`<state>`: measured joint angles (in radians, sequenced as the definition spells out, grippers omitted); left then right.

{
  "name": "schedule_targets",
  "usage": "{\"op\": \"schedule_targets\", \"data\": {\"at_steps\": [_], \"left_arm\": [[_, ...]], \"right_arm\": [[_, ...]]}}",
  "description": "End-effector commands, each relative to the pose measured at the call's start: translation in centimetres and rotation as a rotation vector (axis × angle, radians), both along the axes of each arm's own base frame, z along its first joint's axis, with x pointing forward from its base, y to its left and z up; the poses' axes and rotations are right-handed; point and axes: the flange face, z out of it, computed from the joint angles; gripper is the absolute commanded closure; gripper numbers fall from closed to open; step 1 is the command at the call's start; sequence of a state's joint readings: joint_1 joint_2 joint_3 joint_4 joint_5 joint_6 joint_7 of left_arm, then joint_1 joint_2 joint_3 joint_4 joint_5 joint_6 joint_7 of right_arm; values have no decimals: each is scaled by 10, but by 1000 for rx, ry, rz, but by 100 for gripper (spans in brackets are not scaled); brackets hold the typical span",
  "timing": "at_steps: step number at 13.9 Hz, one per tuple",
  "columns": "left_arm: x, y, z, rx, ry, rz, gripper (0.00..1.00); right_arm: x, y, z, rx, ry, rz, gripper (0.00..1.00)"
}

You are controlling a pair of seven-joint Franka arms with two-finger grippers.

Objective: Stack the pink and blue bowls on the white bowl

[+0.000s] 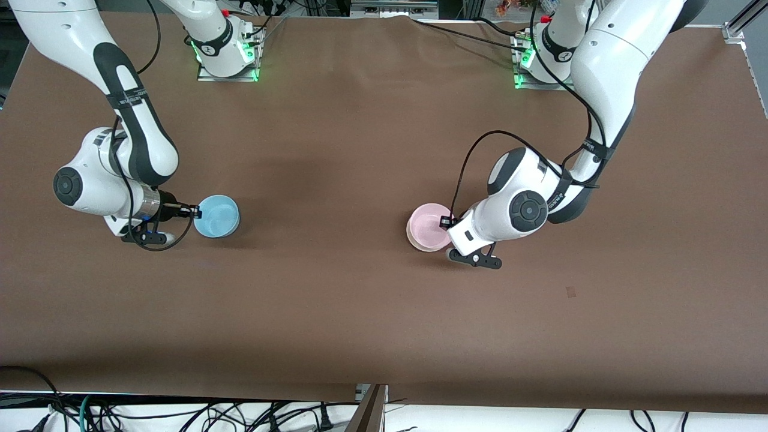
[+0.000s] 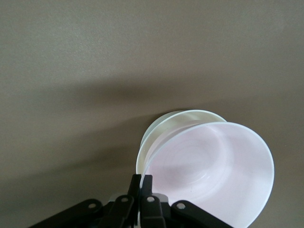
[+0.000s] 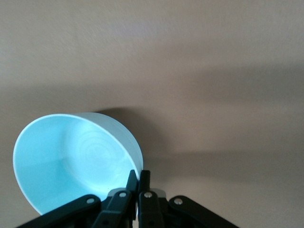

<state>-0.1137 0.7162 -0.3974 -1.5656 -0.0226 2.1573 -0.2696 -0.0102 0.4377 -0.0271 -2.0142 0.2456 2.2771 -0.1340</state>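
My left gripper (image 1: 447,221) is shut on the rim of the pale pink bowl (image 1: 429,223). It holds the bowl tilted over the white bowl (image 1: 413,238), whose rim shows just beneath. In the left wrist view the fingers (image 2: 147,183) pinch the pink bowl's (image 2: 213,171) rim, and the white bowl's rim (image 2: 161,124) peeks out beside it. My right gripper (image 1: 195,211) is shut on the rim of the light blue bowl (image 1: 217,217), low over the table toward the right arm's end. The right wrist view shows the blue bowl (image 3: 71,161) tilted in the fingers (image 3: 143,180).
The brown table (image 1: 360,300) carries only the three bowls. Both arm bases (image 1: 228,54) stand along the table's edge farthest from the front camera. Cables hang below the edge nearest that camera.
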Motion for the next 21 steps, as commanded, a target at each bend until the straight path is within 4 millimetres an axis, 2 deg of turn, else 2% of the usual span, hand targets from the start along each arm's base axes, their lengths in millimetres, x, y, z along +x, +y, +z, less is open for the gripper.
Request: {"op": "schedule_targets", "data": {"at_steps": [1, 4, 9, 12, 17, 19, 20, 21], "left_arm": [[4, -6, -8, 16, -3, 6, 100], [-1, -14, -14, 19, -1, -10, 100], [1, -18, -19, 7, -26, 13, 100], [1, -16, -21, 10, -24, 14, 100], [-1, -16, -24, 13, -17, 12, 100], [-1, -16, -23, 13, -17, 14, 100], [-1, -16, -23, 13, -17, 14, 91], [-1, -16, -23, 13, -17, 14, 55]], "right_arm": [[20, 3, 34, 42, -11, 21, 100], [38, 5, 60, 52, -24, 43, 100], [53, 17, 88, 66, -41, 81, 100], [53, 30, 93, 70, -37, 101, 100], [52, 38, 93, 74, -36, 106, 100], [52, 50, 95, 79, -27, 99, 100], [51, 54, 95, 77, -13, 84, 100], [52, 64, 98, 76, -14, 89, 100]]}}
